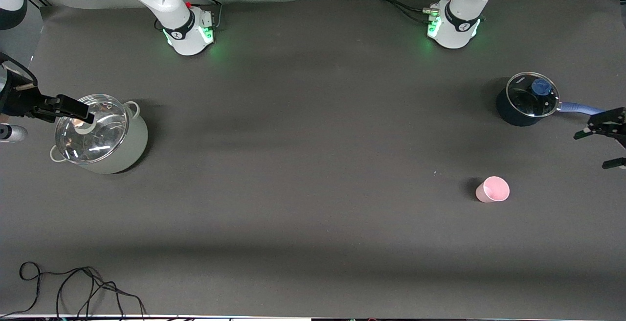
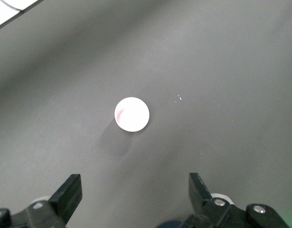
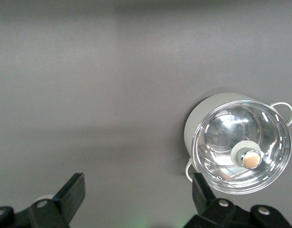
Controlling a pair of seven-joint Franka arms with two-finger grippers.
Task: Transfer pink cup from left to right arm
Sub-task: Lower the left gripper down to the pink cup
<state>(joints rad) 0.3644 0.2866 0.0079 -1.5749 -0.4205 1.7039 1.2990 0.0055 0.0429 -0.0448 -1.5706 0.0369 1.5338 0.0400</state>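
The pink cup (image 1: pixel 493 189) stands upright on the dark table mat toward the left arm's end, nearer to the front camera than the blue saucepan. In the left wrist view the cup (image 2: pixel 132 114) shows from above as a pale round rim. My left gripper (image 1: pixel 600 148) is open and empty, up in the air at the table's end beside the saucepan's handle, apart from the cup; its jaws (image 2: pixel 135 194) stand wide. My right gripper (image 1: pixel 78 110) is open and empty, in the air by the grey pot, and its jaws (image 3: pixel 138 194) are wide over bare mat.
A grey-green pot (image 1: pixel 132 145) with a glass lid stands at the right arm's end and also shows in the right wrist view (image 3: pixel 195 118). A dark blue saucepan (image 1: pixel 508 110) with a glass lid stands at the left arm's end. Loose cables (image 1: pixel 73 286) lie at the near edge.
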